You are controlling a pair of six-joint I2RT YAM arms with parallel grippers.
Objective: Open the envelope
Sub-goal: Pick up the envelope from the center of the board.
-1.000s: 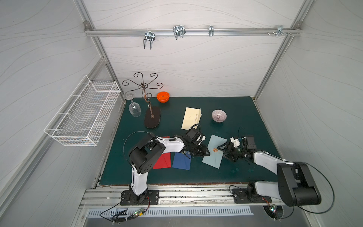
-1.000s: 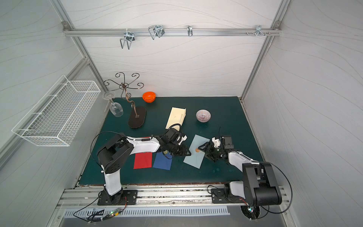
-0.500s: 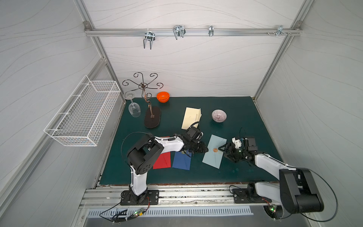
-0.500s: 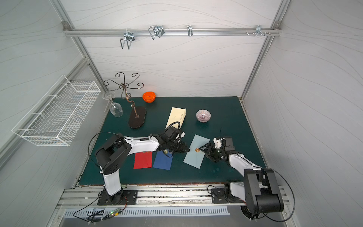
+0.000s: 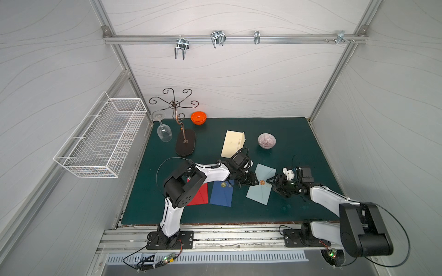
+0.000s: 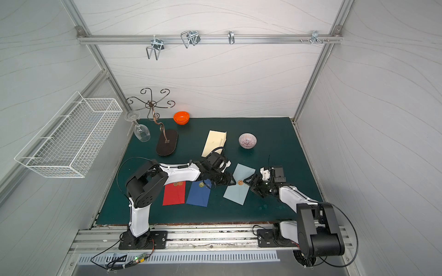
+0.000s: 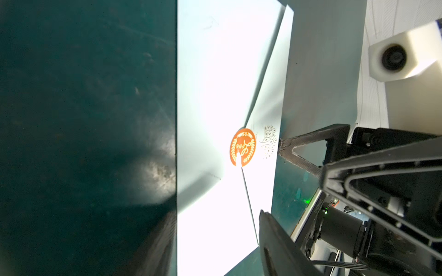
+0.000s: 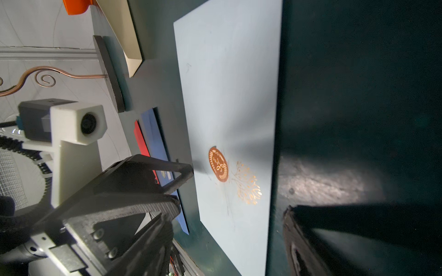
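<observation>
Pale blue paper envelope (image 5: 259, 192) lies flat on the dark green table mat (image 5: 287, 133), its flap seemingly still down under the round orange seal (image 5: 262, 182). Left gripper (image 5: 252, 182) and right gripper (image 5: 272, 185) flank it, jaws parted and empty; opening looks barely begun.

Green mat (image 5: 294, 138), pale blue envelope (image 5: 259, 191), three more envelopes (image 5: 221, 196), two bowls (image 5: 267, 140), stand (image 5: 185, 144)

Top views bright, even, sharp; wide-angle bowing at edges. Left wrist: envelope (image 7: 215, 95) glare-blown. Right wrist dim, heavy shadows.
</observation>
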